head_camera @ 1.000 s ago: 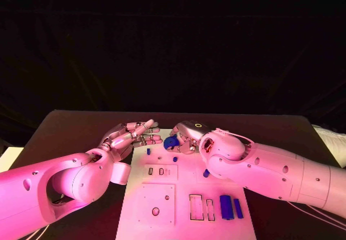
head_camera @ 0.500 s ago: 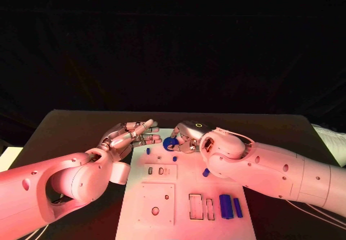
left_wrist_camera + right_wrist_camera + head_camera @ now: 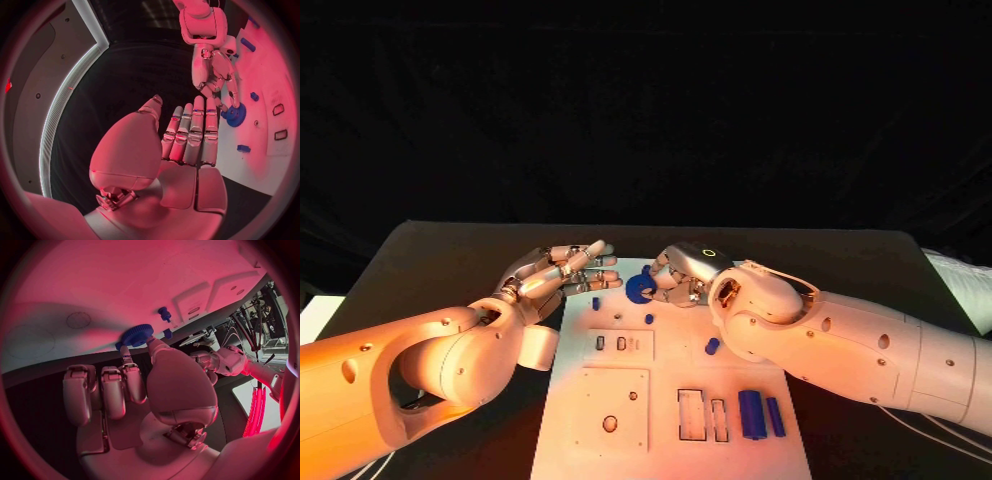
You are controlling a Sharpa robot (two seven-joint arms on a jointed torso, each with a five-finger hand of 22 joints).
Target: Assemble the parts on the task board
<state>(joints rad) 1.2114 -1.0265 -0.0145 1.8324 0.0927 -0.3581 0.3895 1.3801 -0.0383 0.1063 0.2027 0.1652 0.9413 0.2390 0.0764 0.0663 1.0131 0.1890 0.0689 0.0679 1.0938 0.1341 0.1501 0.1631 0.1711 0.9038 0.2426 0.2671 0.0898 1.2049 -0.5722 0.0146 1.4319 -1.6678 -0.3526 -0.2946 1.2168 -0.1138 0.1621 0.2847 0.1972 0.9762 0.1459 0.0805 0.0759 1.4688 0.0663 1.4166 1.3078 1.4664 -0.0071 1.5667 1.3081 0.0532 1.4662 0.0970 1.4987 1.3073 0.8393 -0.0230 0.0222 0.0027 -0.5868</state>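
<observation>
Hands meet near the far end of the task board (image 3: 668, 400), the white plate that runs down the middle of the black surface (image 3: 444, 255). We see the right hand (image 3: 678, 275) reaching in over the board's far edge, its fingertips (image 3: 150, 340) closed on a blue gear (image 3: 642, 289); the right wrist view shows the toothed disc pinched between a finger and the thumb, close above the white plate, though we cannot tell whether it touches the board. The left hand (image 3: 560, 272) hovers at the board's far left corner, just beside the gear, holding nothing, with its fingers (image 3: 194, 130) stretched out straight and side by side and the thumb set apart. On the board, nearer than the gear, we see a small blue peg (image 3: 597, 301) standing by the left edge and another small blue peg (image 3: 649, 318) near the middle. A further blue piece (image 3: 713, 346) lies against the right arm at the board's right side. Toward the near right corner two blue bars (image 3: 760, 414) lie side by side, just beside two empty rectangular slots (image 3: 701, 414). A square plate with round holes (image 3: 612, 408) sits at the near left, and a smaller plate with short slots (image 3: 619, 344) lies beyond it.
</observation>
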